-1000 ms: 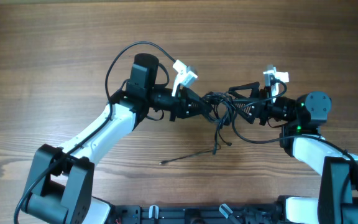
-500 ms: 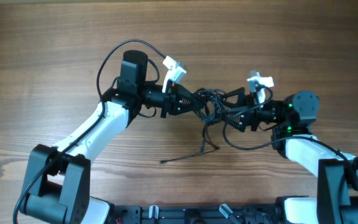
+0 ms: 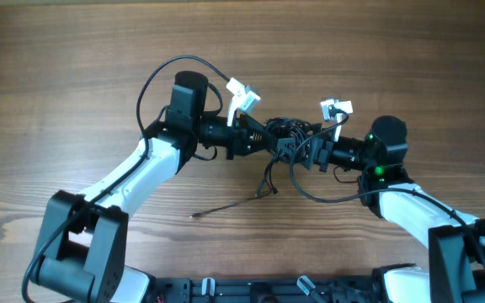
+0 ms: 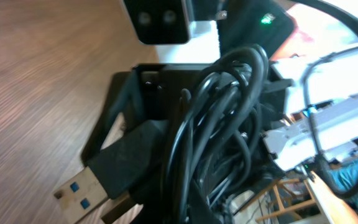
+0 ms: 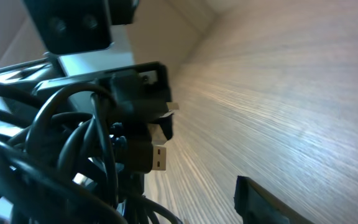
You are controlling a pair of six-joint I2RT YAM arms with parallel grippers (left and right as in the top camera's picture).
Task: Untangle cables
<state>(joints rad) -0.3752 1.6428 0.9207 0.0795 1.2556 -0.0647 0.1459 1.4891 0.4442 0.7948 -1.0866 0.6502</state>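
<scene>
Cables [image 3: 286,133] hang as a tangled bundle over the table [image 3: 57,67], between the two arms. Left gripper [image 3: 266,137] is clamped tight on the bundle. The right gripper [image 3: 307,151] has its jaws spread wide about it. One strand [image 3: 230,204] trails onto the wood. A USB plug [image 4: 82,190] sticks out of the bundle.

The overhead view looks straight down from well above the desk [image 3: 57,50], with the left arm [image 3: 141,168] and right arm [image 3: 411,206] in frame. Each wrist view sits very close to the cables [image 4: 216,124], at a shallow angle to the desk, facing the opposite arm. All three views share the cables, at the centre of the overhead frame.
</scene>
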